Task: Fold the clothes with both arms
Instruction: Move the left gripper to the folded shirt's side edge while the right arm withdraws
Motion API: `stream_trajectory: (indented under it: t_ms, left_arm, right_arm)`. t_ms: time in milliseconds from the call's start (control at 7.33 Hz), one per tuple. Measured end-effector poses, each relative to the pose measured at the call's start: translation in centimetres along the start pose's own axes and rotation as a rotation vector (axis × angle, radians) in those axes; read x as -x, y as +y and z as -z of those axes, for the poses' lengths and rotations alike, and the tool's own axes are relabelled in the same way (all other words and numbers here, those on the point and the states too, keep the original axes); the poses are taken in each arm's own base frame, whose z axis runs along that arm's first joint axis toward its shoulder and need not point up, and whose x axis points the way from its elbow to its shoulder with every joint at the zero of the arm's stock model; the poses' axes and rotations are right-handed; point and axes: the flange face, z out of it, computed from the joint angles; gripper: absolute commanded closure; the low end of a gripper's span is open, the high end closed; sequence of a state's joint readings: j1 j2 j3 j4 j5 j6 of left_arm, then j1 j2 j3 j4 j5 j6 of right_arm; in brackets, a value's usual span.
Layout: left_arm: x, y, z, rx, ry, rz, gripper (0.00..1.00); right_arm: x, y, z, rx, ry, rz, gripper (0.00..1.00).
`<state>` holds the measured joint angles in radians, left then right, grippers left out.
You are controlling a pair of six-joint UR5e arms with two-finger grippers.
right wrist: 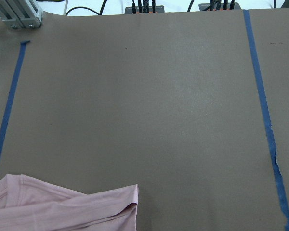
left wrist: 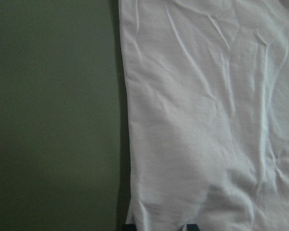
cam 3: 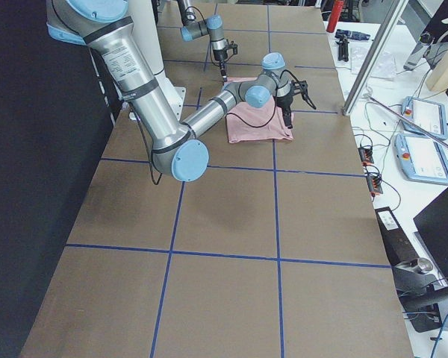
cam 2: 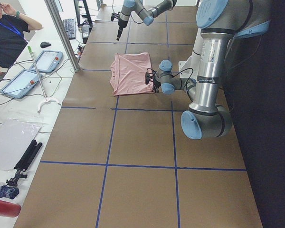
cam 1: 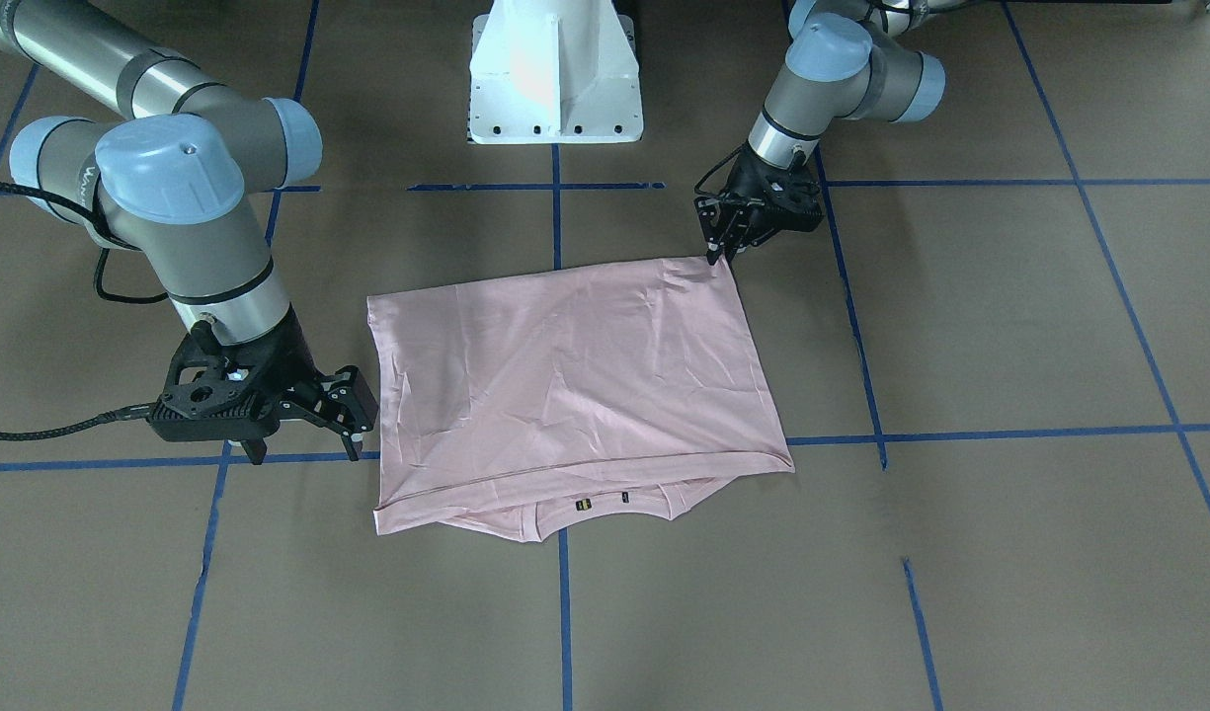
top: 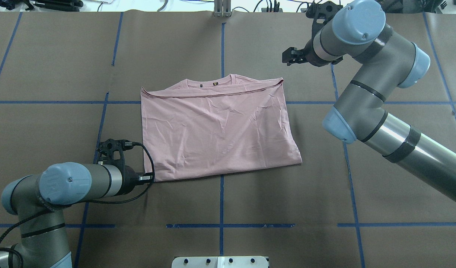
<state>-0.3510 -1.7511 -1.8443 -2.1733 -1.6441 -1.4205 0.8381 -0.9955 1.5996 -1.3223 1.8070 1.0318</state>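
Observation:
The pale pink T-shirt (cam 1: 565, 375) (top: 216, 130) lies folded in half on the brown table, plain side up, its collar (top: 209, 85) peeking out at the edge far from the robot. My left gripper (cam 1: 715, 255) (top: 150, 178) is low at the shirt's near-left corner. In the left wrist view its two fingertips (left wrist: 130, 226) stand apart with the cloth (left wrist: 207, 120) between them, and it is closing. My right gripper (cam 1: 353, 415) (top: 287, 57) hovers open beyond the far-right corner, holding nothing. The right wrist view shows only that corner (right wrist: 62, 207).
Blue tape lines (top: 221, 48) grid the brown paper. The white pedestal base (cam 1: 555, 79) stands at the robot's side of the table. A person (cam 2: 9, 33), control tablets (cam 2: 47, 61) and an aluminium post (cam 2: 61, 33) are beside the table's far edge.

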Motion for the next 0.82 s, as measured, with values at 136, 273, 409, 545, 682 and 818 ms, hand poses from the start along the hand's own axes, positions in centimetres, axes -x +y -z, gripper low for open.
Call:
stream_trajectory:
  t_ms: [136,273,409,545,682,818]
  left_arm:
    - [-0.2,0.2,0.1,0.002,0.004,-0.002,1.0]
    - [-0.4,0.2,0.4,0.001,0.011,-0.005,1.0]
    - [-0.5,0.1,0.8,0.0,0.018,-0.009,1.0]
    - [-0.3,-0.1,1.1,-0.003,0.017,-0.032,1.0]
    - [0.5,-1.2,1.2,-0.018,0.004,-0.082,1.0]
    - [1.8,-3.5,1.5,-0.052,-0.018,-0.136,1.0]
  right_arm:
    - [0.0,0.0,0.0,0.0,0.0,-0.001,0.0]
    - [0.0,0.0,0.0,-0.001,0.0,-0.001,0.0]
    - [0.0,-0.1,0.1,-0.002,0.0,-0.001,0.0]
    - [-0.1,-0.1,0.1,-0.002,0.0,-0.002,0.0]
    - [-0.1,-0.1,0.1,-0.001,0.001,-0.002,0.0]
    - [-0.1,-0.1,0.1,-0.001,0.001,-0.003,0.0]
